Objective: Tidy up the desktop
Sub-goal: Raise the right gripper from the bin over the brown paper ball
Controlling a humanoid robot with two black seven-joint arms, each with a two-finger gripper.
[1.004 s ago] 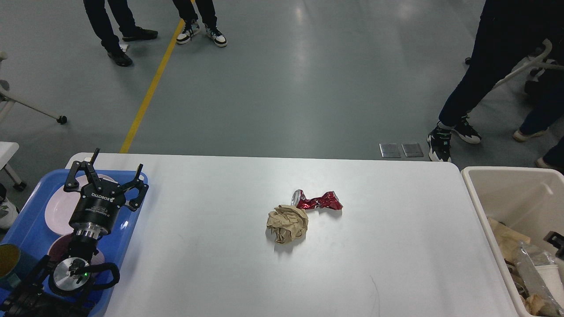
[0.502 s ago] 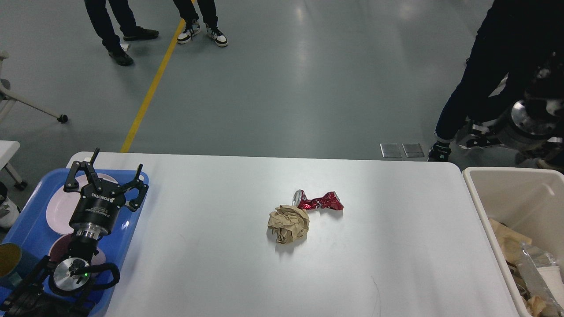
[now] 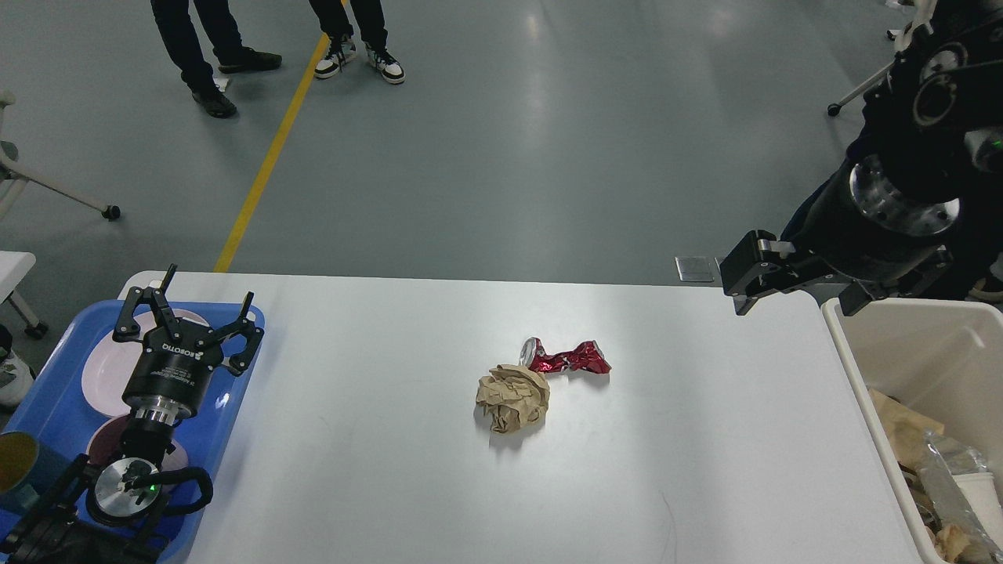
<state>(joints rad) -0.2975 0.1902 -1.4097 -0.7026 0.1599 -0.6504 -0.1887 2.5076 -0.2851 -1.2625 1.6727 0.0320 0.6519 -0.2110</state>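
Head view
Desktop: one white desktop (image 3: 376,486) with rounded corners fills the lower middle of the view; every place below is given relative to it.
Crumpled paper: one tan paper ball (image 3: 512,396) lies near the desktop's centre.
Crushed can: one red crushed can (image 3: 566,357) lies on the desktop just behind the paper ball, its silver end touching or nearly touching the paper.
Blue tray: one blue tray (image 3: 47,407) sits on the desktop's left end.
Plates: two plates in the tray, a pale pink plate (image 3: 102,372) and a darker plate (image 3: 98,446) nearer the robot.
Cup: one cup with a yellow inside (image 3: 14,464) stands at the tray's near left side.
Left gripper: one left gripper (image 3: 186,319) hangs over the tray at the desktop's left end, its fingers spread apart and holding nothing.
Right gripper: one right gripper (image 3: 799,278) hangs over the desktop's far right corner; one dark finger (image 3: 754,270) juts left, the other is hard to make out, so spread or closed cannot be told.
Beige bin: one beige bin (image 3: 909,337) stands just off the desktop's right edge, with paper and plastic scraps inside.
People: three pairs of legs stand on the grey floor beyond the desktop's far edge, two at far left and one behind the right arm.
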